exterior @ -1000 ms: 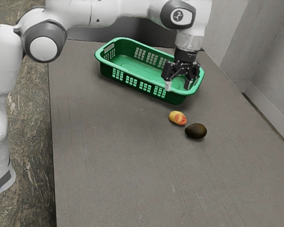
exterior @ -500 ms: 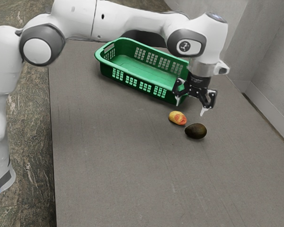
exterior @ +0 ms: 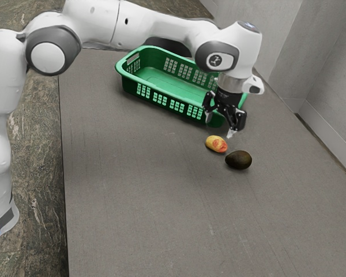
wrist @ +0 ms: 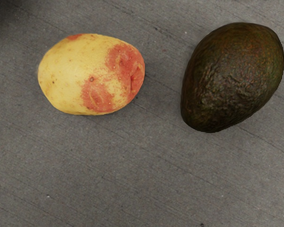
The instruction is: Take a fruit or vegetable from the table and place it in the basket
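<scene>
Two vegetables, a potato [exterior: 215, 143] and an avocado [exterior: 239, 160], lay unmoved; the open, empty gripper [exterior: 220, 126] had shifted toward the exterior view's left.

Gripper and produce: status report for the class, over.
Gripper open, empty, above table. Yellow-red item and avocado on table, slightly apart, outside basket. Possible snag: neighboring avocado may crowd a finger.

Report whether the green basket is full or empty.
Looks empty: in the exterior view, the basket's visible floor is bare green plastic; the end behind the jaws is partly hidden, so cannot tell there.
</scene>
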`<move>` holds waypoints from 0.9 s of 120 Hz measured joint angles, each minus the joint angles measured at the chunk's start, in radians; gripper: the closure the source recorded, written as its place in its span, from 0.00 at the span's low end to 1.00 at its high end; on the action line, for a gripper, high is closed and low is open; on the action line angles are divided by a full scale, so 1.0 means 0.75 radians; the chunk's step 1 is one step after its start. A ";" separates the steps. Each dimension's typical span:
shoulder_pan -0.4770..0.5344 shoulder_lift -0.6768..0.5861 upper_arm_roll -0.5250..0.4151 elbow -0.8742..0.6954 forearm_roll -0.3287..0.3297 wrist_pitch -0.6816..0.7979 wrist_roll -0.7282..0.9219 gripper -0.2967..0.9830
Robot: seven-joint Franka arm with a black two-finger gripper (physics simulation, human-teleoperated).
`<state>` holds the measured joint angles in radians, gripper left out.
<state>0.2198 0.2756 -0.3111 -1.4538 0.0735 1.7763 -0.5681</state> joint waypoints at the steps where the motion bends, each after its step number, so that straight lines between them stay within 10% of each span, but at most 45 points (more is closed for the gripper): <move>1: 0.004 0.005 -0.001 0.003 0.000 0.000 0.008 0.23; 27: 0.202 0.179 -0.291 0.158 0.131 0.009 0.195 0.23; 108: 0.193 0.309 -0.323 0.164 0.190 0.109 0.530 0.23</move>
<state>0.3646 0.5071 -0.5532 -1.3304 0.2157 1.8584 -0.1705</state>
